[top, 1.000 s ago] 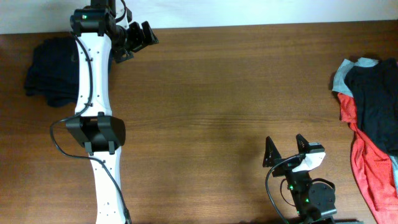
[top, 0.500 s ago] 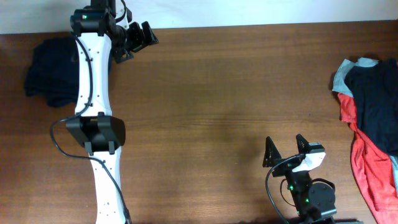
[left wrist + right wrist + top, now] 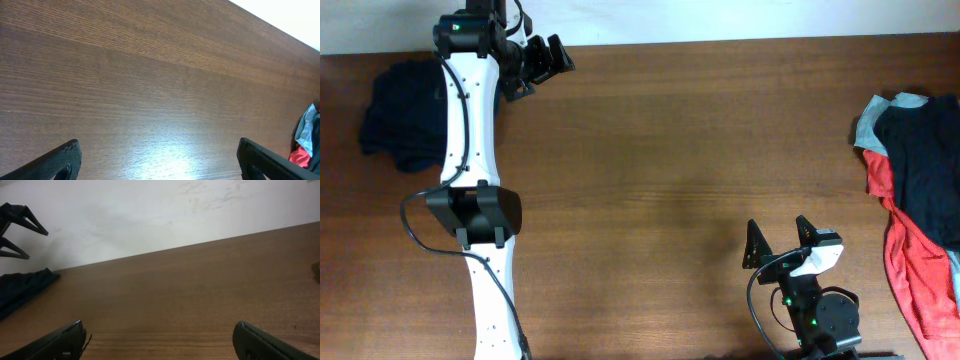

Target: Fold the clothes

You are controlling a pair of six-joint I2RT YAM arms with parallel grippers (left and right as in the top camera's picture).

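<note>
shorts (image 3: 400,115): bunched against the left arm (image 3: 465,120), on its outer side, partly hidden beneath it
long axis: judged roughly along the left arm
left gripper (image 3: 545,60): spread wide, empty, pointed away from the shorts
right gripper (image 3: 778,228): spread wide, empty, well apart from the left arm
nearer: left gripper

Nothing has visibly moved or changed over the last second.

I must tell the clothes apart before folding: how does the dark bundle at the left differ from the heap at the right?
The navy shorts are one plain dark colour; the heap mixes navy, red and pale grey-blue. The shorts are a single compact bundle, partly under the left arm; the heap holds several garments and runs past the right edge. Both lie on the wooden table.
</note>
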